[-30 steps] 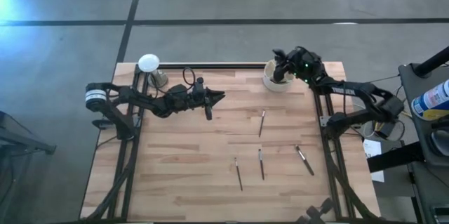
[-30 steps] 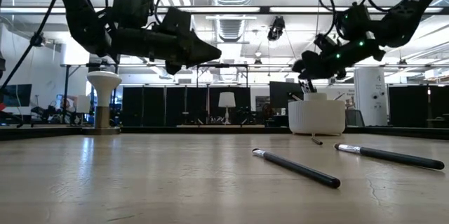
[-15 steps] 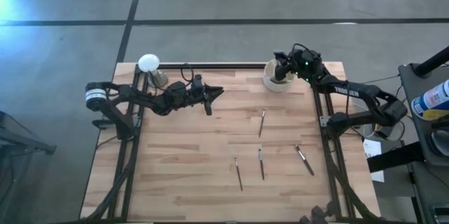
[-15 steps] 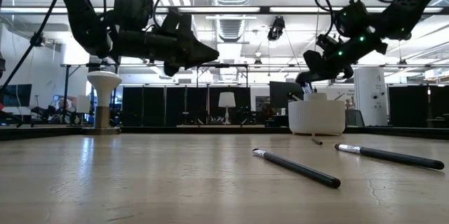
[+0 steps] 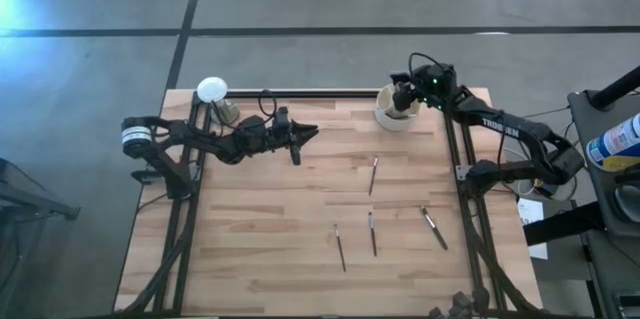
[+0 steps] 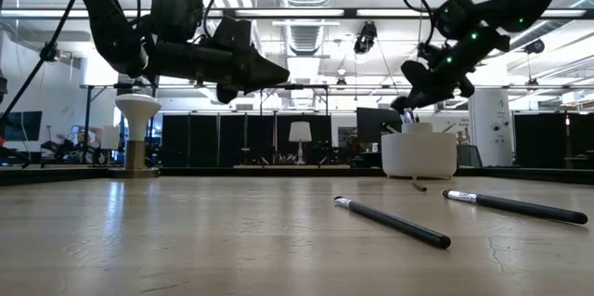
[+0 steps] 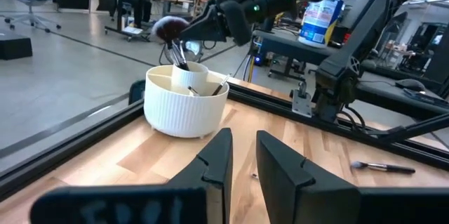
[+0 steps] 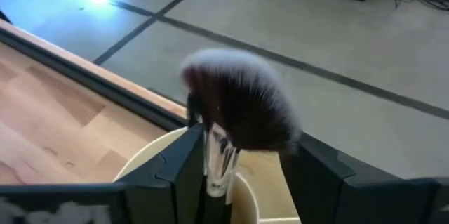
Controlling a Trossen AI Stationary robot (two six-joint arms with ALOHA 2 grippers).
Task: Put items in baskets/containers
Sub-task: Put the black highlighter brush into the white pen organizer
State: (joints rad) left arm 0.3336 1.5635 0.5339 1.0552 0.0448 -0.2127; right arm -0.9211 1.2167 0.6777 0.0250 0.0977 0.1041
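The cream-white ribbed cup stands at the table's far right and holds a few brushes. A brush with a wide fluffy dark head stands upright in it. My right gripper hangs open over the cup, pointing sideways and somewhat down, with one finger on each side of this brush. Whether a finger touches the brush cannot be told. Several thin brushes lie flat on the wood, among them one mid-table and one toward the right. My left gripper hovers above the far left part of the table. It points at the cup, its fingers slightly apart with nothing between them.
A white disc on a metallic stand stands at the far left corner. A black rail runs along the table's far edge behind the cup. Two more brushes lie near the middle front. Bare wood lies between the arms.
My right gripper's wrist has risen above the cup and tipped steeper, while its fingertips have stayed just over the cup's rim. The fluffy brush stays standing in the cup.
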